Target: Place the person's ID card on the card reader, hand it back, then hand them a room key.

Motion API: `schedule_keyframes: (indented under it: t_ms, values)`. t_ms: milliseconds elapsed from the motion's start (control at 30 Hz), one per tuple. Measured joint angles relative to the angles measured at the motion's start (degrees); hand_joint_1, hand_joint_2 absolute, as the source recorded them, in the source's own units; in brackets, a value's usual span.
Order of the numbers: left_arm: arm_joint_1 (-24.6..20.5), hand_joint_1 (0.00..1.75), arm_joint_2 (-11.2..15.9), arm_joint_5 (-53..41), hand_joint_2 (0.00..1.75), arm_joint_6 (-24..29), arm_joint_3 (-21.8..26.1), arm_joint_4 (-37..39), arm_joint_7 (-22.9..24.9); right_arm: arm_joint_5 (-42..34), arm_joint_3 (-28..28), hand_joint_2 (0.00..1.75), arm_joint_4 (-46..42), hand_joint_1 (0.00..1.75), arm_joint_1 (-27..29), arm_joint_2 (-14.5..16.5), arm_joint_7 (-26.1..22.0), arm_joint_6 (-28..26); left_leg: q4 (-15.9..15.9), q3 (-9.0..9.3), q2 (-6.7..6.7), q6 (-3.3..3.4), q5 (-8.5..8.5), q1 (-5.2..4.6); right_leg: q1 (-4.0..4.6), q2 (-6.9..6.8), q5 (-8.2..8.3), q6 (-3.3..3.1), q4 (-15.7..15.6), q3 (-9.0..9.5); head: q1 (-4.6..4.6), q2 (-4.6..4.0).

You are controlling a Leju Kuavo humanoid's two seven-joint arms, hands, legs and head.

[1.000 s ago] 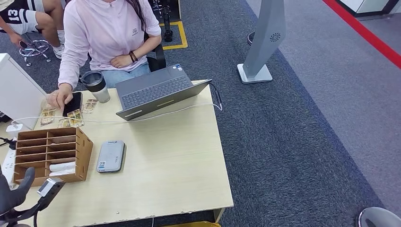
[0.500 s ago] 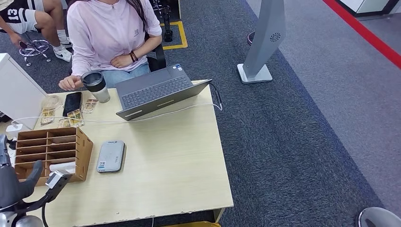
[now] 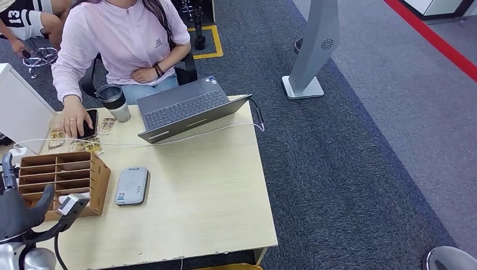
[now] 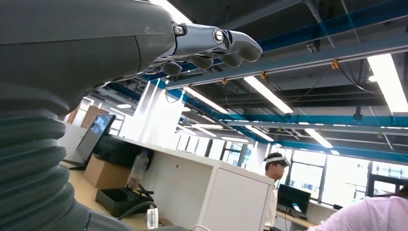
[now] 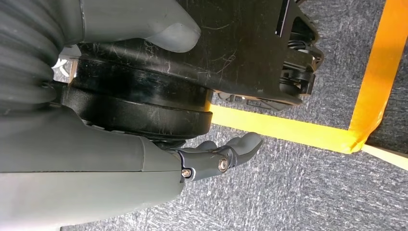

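The grey card reader (image 3: 131, 185) lies flat on the pale table (image 3: 208, 191), left of the middle. Beside it stands a wooden slotted organizer (image 3: 93, 174) with white cards (image 3: 75, 198) in a lower slot. My left hand (image 3: 19, 216) is raised at the table's near left corner, just in front of the organizer, holding nothing. In the left wrist view its fingers (image 4: 226, 44) stretch out against the ceiling. My right hand (image 5: 96, 159) hangs by my body over the carpet, its fingers (image 5: 238, 147) loosely apart and empty. A person in a pink top (image 3: 124, 39) sits across the table.
The person's hand (image 3: 73, 119) rests on a black phone (image 3: 90, 125) at the far left. A steel cup (image 3: 114, 102), an open laptop (image 3: 183, 108) and a white cable (image 3: 185, 136) take up the table's far side. A white box (image 3: 19, 109) stands at the left edge.
My left hand has risen and moved closer to the organizer. The person's hand left the phone, drew back to the cup, then came down on the phone again.
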Motion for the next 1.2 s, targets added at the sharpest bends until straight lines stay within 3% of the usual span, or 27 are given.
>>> schedule_keyframes:
  t_ms: [767, 1200]
  values:
    - [-1.1, 0.0, -0.3, -0.6, 1.75, 0.0, -1.6, 1.3, 0.6, -0.3, -0.1, 1.75, 1.2, 0.0, -0.5, -0.1, -0.2, 0.0, 0.0, 0.0, 0.0, 0.0, 0.0, 0.0, 0.0, 0.0, 0.0, 0.0, 0.0, 0.0, -0.01, 0.0]
    - [-1.3, 0.0, -0.5, -1.2, 1.75, 0.0, -2.6, 2.0, 1.4, -0.8, -1.4, 1.75, 4.8, 0.0, -2.1, -0.1, -3.1, -0.2, 0.0, -0.02, -0.01, 0.01, 0.0, 0.0, 0.0, 0.0, 0.0, 0.0, 0.0, 0.0, 0.0, 0.0]
